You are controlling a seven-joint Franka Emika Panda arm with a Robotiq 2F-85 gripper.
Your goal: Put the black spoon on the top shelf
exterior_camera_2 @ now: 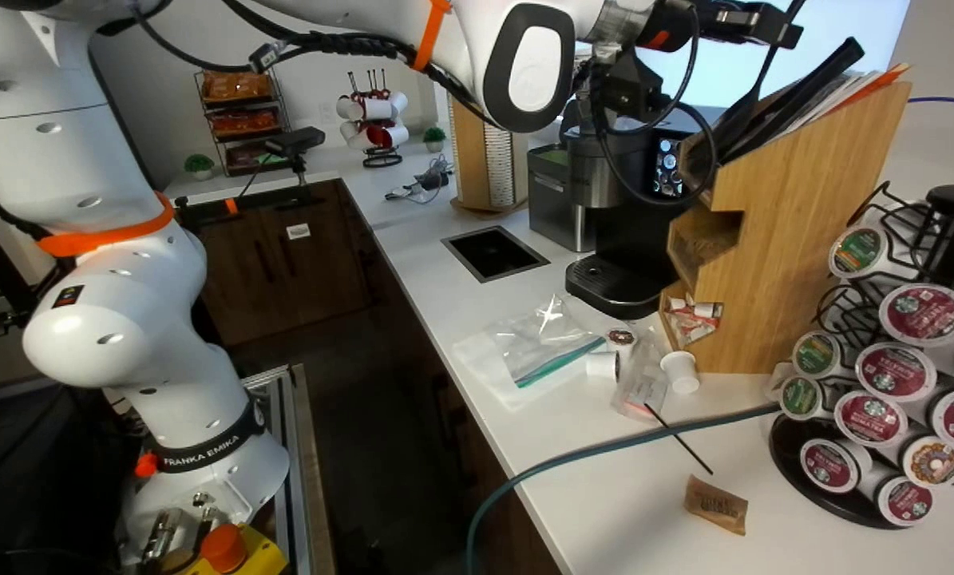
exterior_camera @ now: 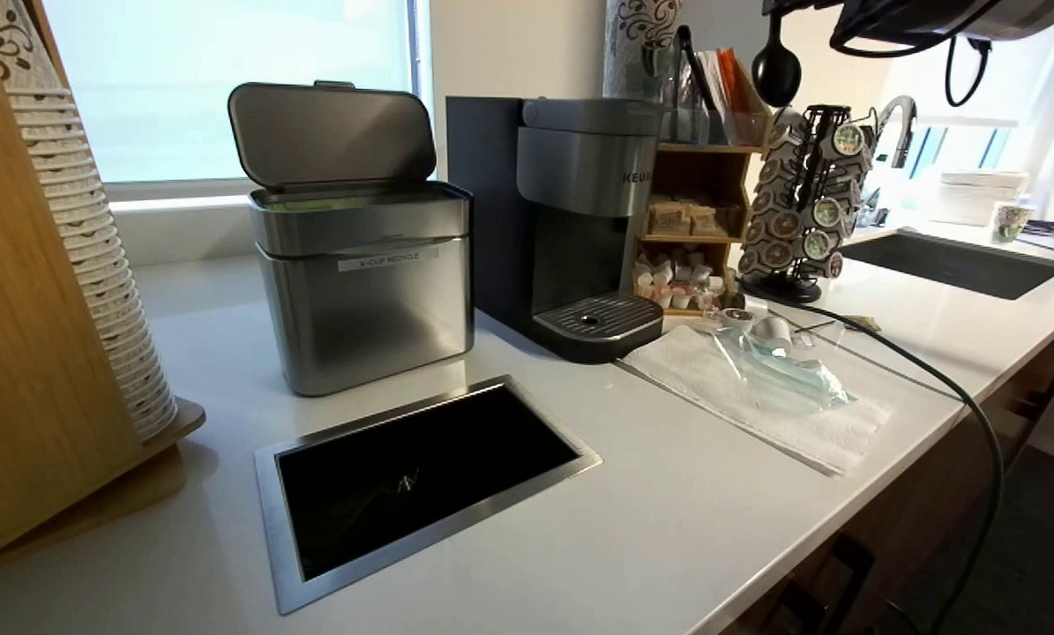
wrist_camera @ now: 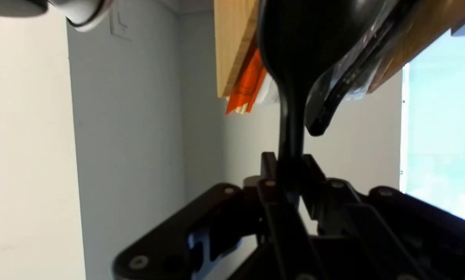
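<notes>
Probably light, stiff and a little slippery, the black spoon (exterior_camera: 775, 75) is likely handling best by its slim handle (wrist_camera: 292, 124), where the tool (wrist_camera: 290, 167) is clamping it, so that the bowl (wrist_camera: 314, 37) is hanging below the tool, near the top shelf (exterior_camera: 710, 149) of the wooden rack (exterior_camera_2: 812, 176).

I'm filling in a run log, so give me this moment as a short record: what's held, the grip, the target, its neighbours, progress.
held item: black spoon, bowl downward in both exterior views
gripper: closed on the spoon's handle
target: top shelf of the wooden rack
on target: long black item, orange packaging
rack's neighbours: Keurig coffee machine, pod carousel
progress: spoon not yet released; contact with the shelf cannot be told
</notes>
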